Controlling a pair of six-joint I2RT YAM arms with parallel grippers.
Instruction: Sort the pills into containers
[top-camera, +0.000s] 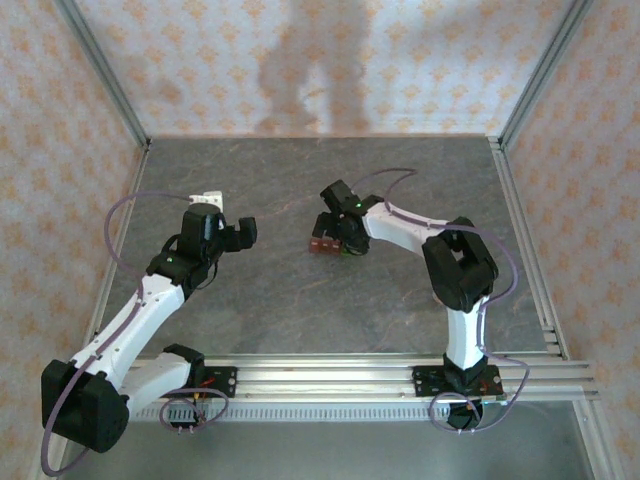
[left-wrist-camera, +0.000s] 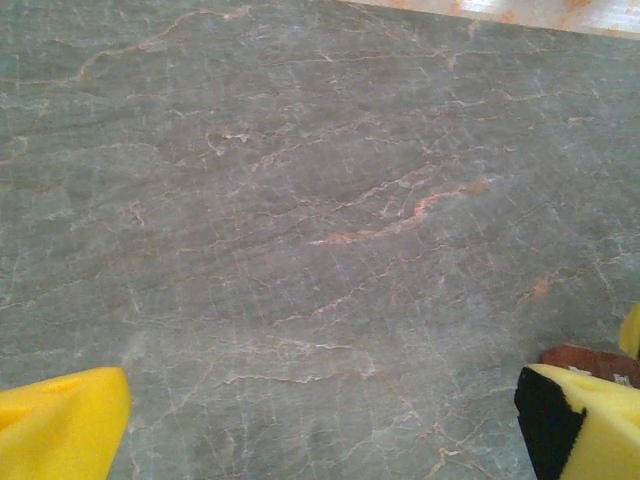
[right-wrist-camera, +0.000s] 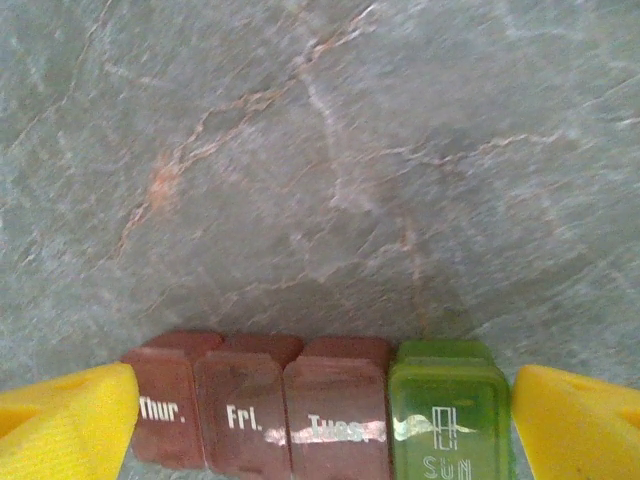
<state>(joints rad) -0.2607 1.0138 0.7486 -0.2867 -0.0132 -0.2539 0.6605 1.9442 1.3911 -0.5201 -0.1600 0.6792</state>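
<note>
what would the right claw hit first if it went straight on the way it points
Probably the pill organiser strip, which lies crosswise inside the open right claw, with the grey table under it.

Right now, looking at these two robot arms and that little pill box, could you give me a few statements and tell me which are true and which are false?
1. The right claw is open, with its fingers at either end of the container strip. True.
2. The strip has two green boxes. False: it has one green compartment and three reddish-brown ones.
3. The green compartment is marked SUN. True.
4. The left claw grips the strip. False: it is open over bare table, holding nothing.
</note>
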